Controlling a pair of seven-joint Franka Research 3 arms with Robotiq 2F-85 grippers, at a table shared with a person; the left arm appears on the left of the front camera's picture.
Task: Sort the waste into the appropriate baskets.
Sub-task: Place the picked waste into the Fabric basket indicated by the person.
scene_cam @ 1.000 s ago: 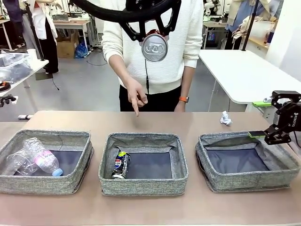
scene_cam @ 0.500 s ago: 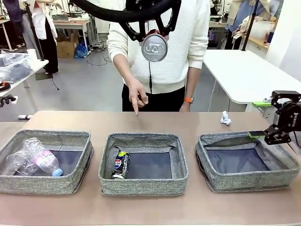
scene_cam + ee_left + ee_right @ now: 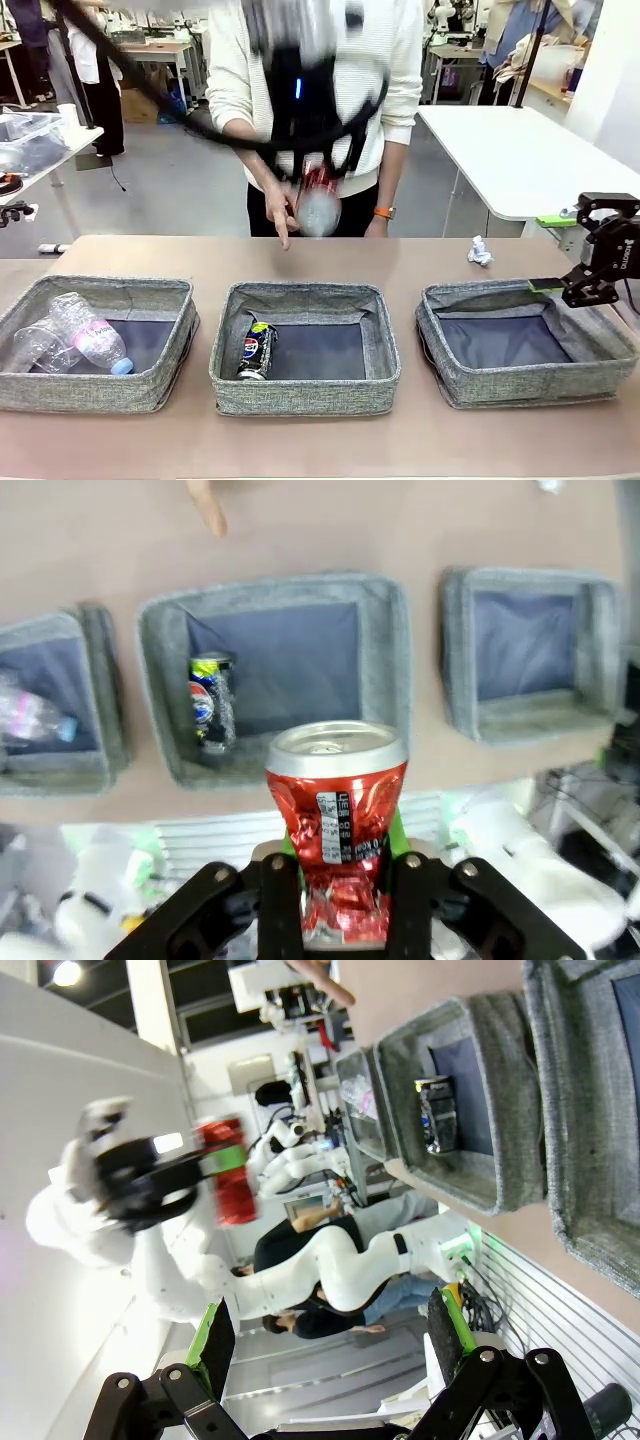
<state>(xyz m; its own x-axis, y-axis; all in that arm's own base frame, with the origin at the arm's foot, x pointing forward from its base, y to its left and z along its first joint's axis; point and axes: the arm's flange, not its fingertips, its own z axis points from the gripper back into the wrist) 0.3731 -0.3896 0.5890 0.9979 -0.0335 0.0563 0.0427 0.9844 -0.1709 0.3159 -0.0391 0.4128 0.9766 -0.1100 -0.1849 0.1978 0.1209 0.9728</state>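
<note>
While the left gripper (image 3: pixel 342 880) clamps the red can (image 3: pixel 337 810) high above the middle bin (image 3: pixel 305 345), the right gripper (image 3: pixel 330 1345) hangs wide open, empty, beside the right bin (image 3: pixel 527 343).

**Three baskets in a row, can held above the middle one**

On the table (image 3: pixel 420 440) three baskets stand side by side: the left basket (image 3: pixel 95 392), the middle basket (image 3: pixel 305 395) and the right basket (image 3: pixel 530 385), each just apart from its neighbour.

In the left basket lie a bottle (image 3: pixel 90 333) and a cup (image 3: pixel 35 348), touching. A logo can (image 3: pixel 257 350) lies in the middle basket, along its left wall.

The left gripper (image 3: pixel 318 185) clamps a crushed can (image 3: pixel 316 198) in the air above and behind the middle basket — near the person's hand (image 3: pixel 280 208).

Behind the right basket a paper wad (image 3: pixel 480 251) sits on the table. The right gripper (image 3: pixel 590 285) hangs spread wide at that basket's right edge.
</note>
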